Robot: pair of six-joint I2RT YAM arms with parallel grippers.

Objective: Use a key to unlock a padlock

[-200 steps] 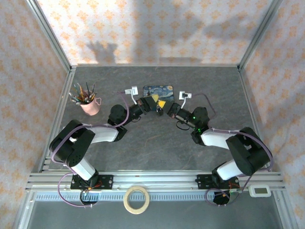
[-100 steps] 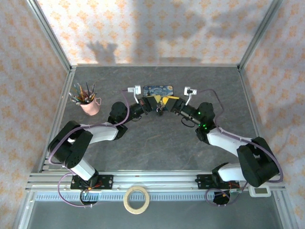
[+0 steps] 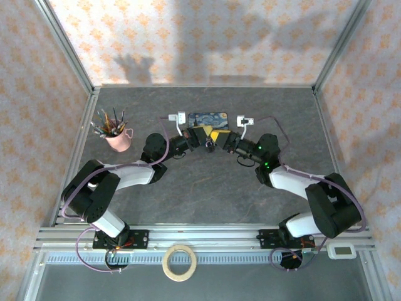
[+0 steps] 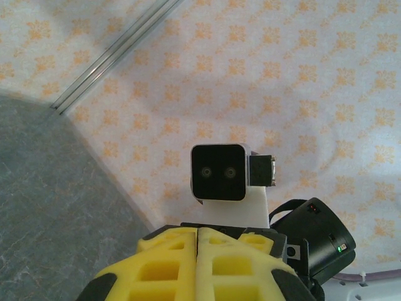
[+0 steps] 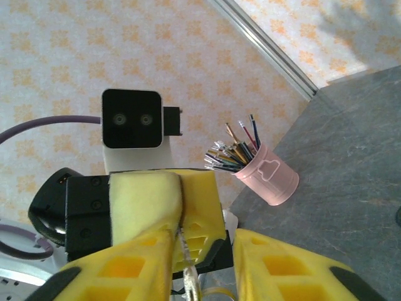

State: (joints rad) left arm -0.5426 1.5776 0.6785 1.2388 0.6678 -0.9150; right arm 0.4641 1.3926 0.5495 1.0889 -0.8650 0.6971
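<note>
My two grippers meet tip to tip in front of the blue starry tin (image 3: pixel 210 118). The left gripper (image 3: pixel 202 135) is shut, its yellow pads (image 4: pixel 178 251) pressed flat together. In the right wrist view a thin silvery toothed key (image 5: pixel 183 248) sticks out from between those pressed left fingers (image 5: pixel 147 197), its wider end and a ring at the bottom edge. The right gripper (image 5: pixel 203 238) is open, its fingers on either side of the key and the left fingertip. A small dark thing (image 3: pixel 208 146) sits under the meeting point; I cannot tell whether it is the padlock.
A pink cup of pencils (image 3: pixel 119 139) stands at the left, also in the right wrist view (image 5: pixel 266 175). A tape roll (image 3: pixel 179 262) lies beyond the near rail. Patterned walls and metal posts enclose the grey table (image 3: pixel 207 188).
The right arm has moved only a little, keeping its gripper at the left gripper's tip near the tin. The left gripper has barely moved.
</note>
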